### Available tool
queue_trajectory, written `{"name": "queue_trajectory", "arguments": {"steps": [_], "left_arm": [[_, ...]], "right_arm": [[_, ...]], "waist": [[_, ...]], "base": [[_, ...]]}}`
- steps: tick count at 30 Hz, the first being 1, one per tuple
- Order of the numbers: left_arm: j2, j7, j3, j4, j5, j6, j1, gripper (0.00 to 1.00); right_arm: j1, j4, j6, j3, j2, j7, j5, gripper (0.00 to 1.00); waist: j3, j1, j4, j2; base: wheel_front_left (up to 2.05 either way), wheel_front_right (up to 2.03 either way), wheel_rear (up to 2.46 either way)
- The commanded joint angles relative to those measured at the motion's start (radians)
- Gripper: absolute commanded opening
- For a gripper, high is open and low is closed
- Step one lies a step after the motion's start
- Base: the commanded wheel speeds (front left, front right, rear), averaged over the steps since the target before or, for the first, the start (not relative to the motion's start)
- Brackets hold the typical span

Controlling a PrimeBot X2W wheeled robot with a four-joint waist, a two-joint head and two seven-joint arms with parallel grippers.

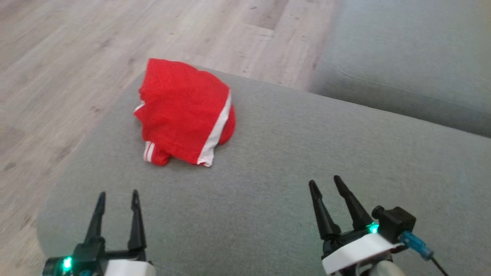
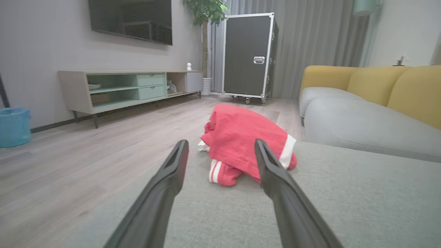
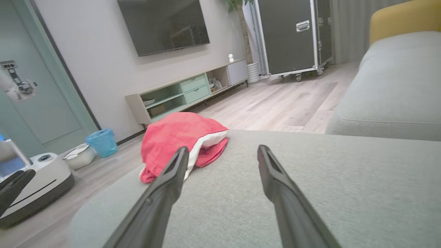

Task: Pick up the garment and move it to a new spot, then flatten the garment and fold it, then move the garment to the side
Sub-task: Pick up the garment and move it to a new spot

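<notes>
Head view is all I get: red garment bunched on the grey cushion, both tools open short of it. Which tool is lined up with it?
Observer: The left wrist view has the garment straight ahead, between the left tool's fingers.
Operator: And the right one?
Observer: In the right wrist view the garment lies left of the right tool's line, partly behind one finger.
Operator: Anything on the floor past the cushion?
Observer: A blue basket and a low white appliance, both at the right wrist view's left.
</notes>
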Motion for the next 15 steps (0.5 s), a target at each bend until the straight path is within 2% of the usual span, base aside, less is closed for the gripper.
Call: {"name": "queue_trajectory", "arguments": {"steps": [1, 9, 15], "left_arm": [[0.006, -0.01, 0.045, -0.044, 0.004, -0.004, -0.025, 1.0], [0.006, -0.01, 0.097, -0.084, 0.007, 0.002, -0.017, 1.0], [0.018, -0.01, 0.143, -0.081, -0.011, -0.013, -0.032, 1.0]], "right_arm": [[-0.027, -0.033, 0.008, 0.03, -0.005, -0.011, 0.009, 1.0], [-0.061, -0.019, 0.008, 0.073, -0.005, -0.011, 0.021, 1.0], [-0.061, -0.012, 0.008, 0.061, -0.005, -0.011, 0.036, 1.0]], "waist": [[0.0, 0.0001, 0.035, 0.0], [0.022, 0.0001, 0.06, 0.0], [0.022, 0.0001, 0.06, 0.0]], "base": [[0.0, 0.0, 0.0], [0.0, 0.0, 0.0], [0.0, 0.0, 0.0]]}}
